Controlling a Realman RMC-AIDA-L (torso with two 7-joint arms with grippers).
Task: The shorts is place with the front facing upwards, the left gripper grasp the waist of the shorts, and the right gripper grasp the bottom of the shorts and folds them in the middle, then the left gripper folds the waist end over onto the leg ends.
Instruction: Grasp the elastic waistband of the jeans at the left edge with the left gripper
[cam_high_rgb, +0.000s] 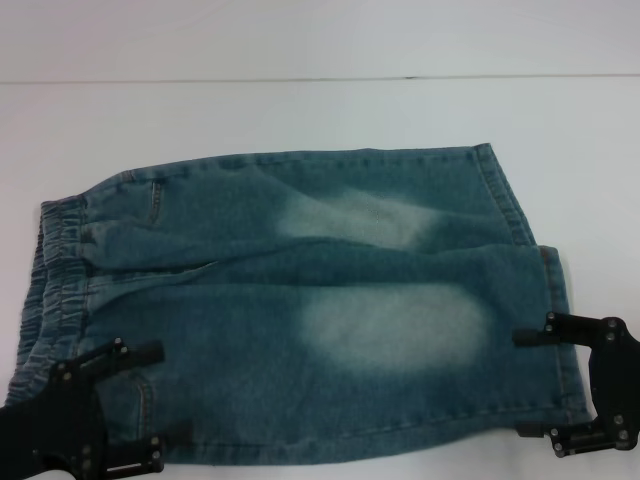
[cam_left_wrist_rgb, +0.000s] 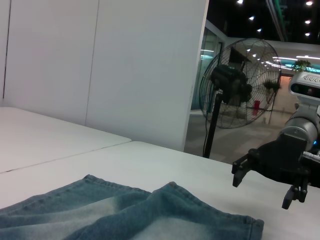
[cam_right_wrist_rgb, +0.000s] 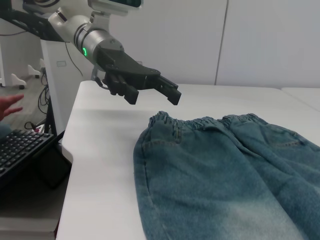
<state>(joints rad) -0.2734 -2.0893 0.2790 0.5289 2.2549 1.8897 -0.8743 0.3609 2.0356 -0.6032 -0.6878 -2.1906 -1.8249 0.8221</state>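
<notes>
White tabletop carries the faded blue-green denim shorts lying flat; soft, floppy, I judge. My black left gripper gapes at the ruched waist, my black right gripper gapes at the near hem.

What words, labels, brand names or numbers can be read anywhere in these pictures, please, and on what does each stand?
None can be read.
The shorts show no visible label or print.
The left gripper and right gripper show no legible marking.
A small label on the white column behind the left arm is too small to read.
The keyboard keys are too blurred to read.
</notes>
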